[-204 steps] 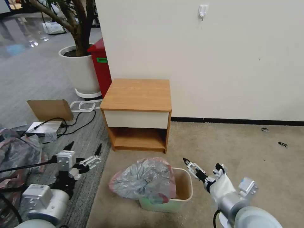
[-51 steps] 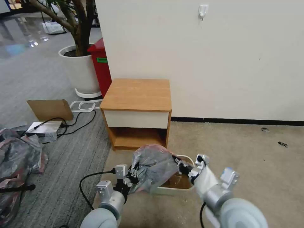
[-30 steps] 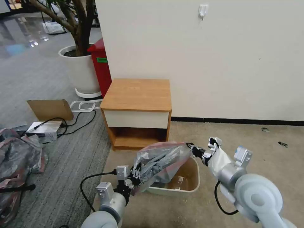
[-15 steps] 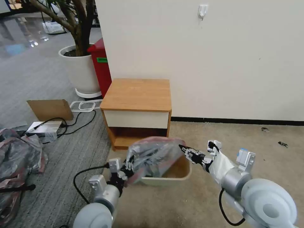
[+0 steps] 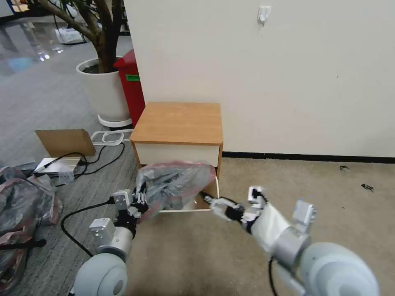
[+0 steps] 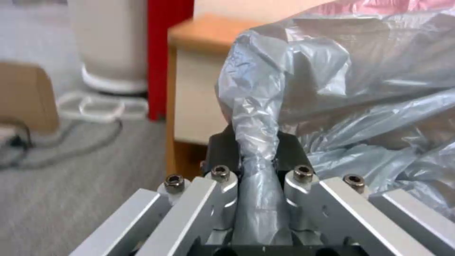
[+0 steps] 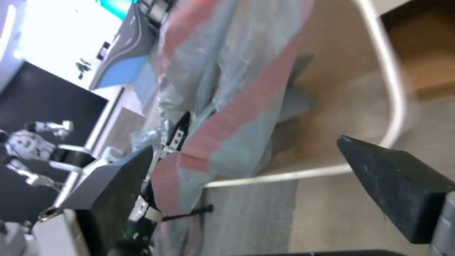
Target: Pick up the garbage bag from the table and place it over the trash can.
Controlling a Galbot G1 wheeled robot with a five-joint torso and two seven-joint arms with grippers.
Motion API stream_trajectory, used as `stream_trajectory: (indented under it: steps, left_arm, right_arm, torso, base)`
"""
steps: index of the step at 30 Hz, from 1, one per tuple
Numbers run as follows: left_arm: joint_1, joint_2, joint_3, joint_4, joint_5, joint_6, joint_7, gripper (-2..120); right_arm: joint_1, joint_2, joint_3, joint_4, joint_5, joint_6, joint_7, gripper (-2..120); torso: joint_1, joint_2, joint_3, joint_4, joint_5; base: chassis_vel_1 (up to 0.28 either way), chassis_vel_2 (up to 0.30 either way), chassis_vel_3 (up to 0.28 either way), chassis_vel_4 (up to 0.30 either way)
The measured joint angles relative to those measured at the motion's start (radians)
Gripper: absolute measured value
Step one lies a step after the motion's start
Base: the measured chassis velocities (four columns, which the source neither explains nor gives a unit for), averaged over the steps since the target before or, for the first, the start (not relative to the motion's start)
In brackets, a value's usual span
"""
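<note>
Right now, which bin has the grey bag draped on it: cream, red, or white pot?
The small cream trash can before the table; the garbage bag, held by the left gripper, covers its left side.

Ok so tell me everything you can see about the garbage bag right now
The garbage bag is thin, wrinkly, translucent grey plastic with a pinkish-red band along its rim. It is raised and bunched, draped over the left part of the trash can, in front of the table. The left gripper has its jaws shut on a twisted grey fold at the bag's left end. The right gripper sits open just beside the bag, not holding it.
</note>
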Motion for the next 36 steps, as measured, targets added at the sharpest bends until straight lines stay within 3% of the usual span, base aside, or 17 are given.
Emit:
stream_trajectory:
  steps: [9, 15, 32, 36]
  left_arm:
    - [0.021, -0.012, 0.005, 0.021, 0.143, -0.109, 0.05, 7]
    - [0.033, -0.014, -0.003, 0.021, 0.184, -0.143, 0.074, 7]
    - [0.043, -0.036, -0.006, 0.009, 0.19, -0.15, 0.076, 7]
    - [0.042, -0.037, -0.006, 0.009, 0.19, -0.15, 0.075, 7]
  right_arm:
    - [0.054, 0.101, -0.103, -0.091, -0.059, 0.041, 0.034, 100]
    - [0.064, 0.128, -0.135, -0.106, -0.058, 0.062, 0.07, 99]
    - [0.06, 0.111, -0.145, -0.102, -0.055, 0.069, 0.079, 41]
    - [0.06, 0.106, -0.143, -0.1, -0.053, 0.069, 0.075, 21]
  torso:
    - [0.0, 0.0, 0.0, 0.0, -0.0001]
    - [0.0, 0.0, 0.0, 0.0, -0.0001]
    - [0.0, 0.0, 0.0, 0.0, 0.0001]
    - [0.0, 0.0, 0.0, 0.0, 0.0001]
  base:
    - [0.0, 0.0, 0.0, 0.0]
    - [0.0, 0.0, 0.0, 0.0]
    - [0.0, 0.0, 0.0, 0.0]
    - [0.0, 0.0, 0.0, 0.0]
